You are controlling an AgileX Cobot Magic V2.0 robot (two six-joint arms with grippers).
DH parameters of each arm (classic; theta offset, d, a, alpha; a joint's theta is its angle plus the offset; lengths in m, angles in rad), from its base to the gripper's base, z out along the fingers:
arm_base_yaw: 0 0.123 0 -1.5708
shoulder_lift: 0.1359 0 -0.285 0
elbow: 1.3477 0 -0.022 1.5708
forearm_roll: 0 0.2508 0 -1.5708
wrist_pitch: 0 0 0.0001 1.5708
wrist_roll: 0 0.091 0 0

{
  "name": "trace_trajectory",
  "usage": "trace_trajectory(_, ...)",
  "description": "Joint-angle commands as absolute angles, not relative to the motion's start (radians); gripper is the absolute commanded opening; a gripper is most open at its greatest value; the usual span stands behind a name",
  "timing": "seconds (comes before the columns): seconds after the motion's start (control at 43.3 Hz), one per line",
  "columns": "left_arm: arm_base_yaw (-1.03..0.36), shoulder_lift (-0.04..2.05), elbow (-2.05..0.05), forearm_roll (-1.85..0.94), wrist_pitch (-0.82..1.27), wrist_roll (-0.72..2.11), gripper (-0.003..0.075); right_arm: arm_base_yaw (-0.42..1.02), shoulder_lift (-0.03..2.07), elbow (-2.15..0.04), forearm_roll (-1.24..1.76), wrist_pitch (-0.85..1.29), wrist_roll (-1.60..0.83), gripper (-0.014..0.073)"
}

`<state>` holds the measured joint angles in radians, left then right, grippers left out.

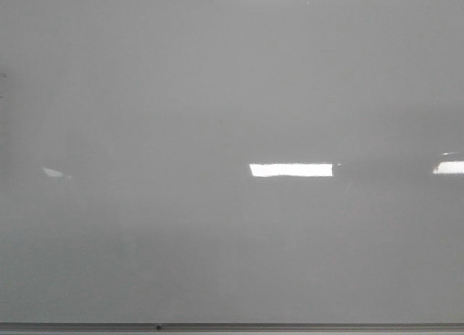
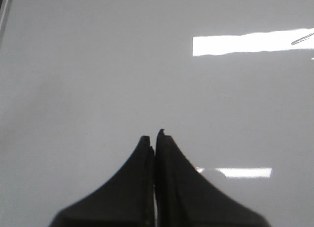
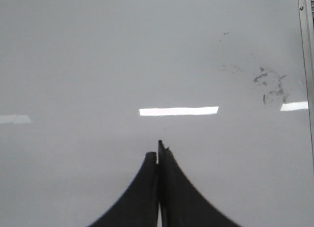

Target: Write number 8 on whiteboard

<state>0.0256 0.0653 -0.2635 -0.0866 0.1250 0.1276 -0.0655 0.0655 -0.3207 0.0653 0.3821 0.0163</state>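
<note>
Front view: the whiteboard [image 1: 217,96] fills almost the whole picture, a pale grey glossy surface. A bright rectangular light reflection [image 1: 291,170] sits right of centre, a second one [image 1: 449,167] is cut by the right border, and a faint one [image 1: 52,172] lies at the left. A thin metal strip [image 1: 290,325] runs along the lower edge, with a small dark dot [image 1: 158,327] on it. No drawn 8 can be made out on the board here, and neither arm shows.

Left wrist view: the left fingers [image 2: 154,137] are dark, tapering to tips pressed together with nothing between them. They point toward the board [image 2: 88,79], which takes up all the background. A long bright reflection [image 2: 245,42] lies across the board, a smaller one [image 2: 245,172] sits just beside the fingers, and a thin grey streak [image 2: 302,38] crosses the far end of the long one. A board edge [image 2: 4,13] shows in one corner. No 8 is visible.

Right wrist view: the right fingers [image 3: 158,151] are likewise closed tip to tip, holding nothing. The board [image 3: 98,65] lies behind them, with a reflection bar [image 3: 178,111] just beyond the tips. Dark smudges [image 3: 270,84] of marker residue lie near the metal edge strip [image 3: 306,65], and fainter specks [image 3: 229,68] lie beside them. They form no readable figure.
</note>
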Motion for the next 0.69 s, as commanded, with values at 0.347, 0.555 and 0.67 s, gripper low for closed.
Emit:
trace_trajectory(0.347, 0.027, 0.375, -0.416, -0.093, 0.223, 0.126, 0.0073, -0.073, 0.362, -0.483, 0.06, 0.353, 0.012, 0.0015)
trace_trajectory(0.555, 0.027, 0.375, -0.416, -0.093, 0.206, 0.126, 0.0594, -0.073, 0.362, -0.483, 0.06, 0.348, 0.012, 0.0445)
trace_trajectory(0.67, 0.027, 0.375, -0.416, -0.106, 0.201, 0.126, 0.0697, -0.073, 0.362, -0.483, 0.06, 0.349, 0.012, 0.0567)
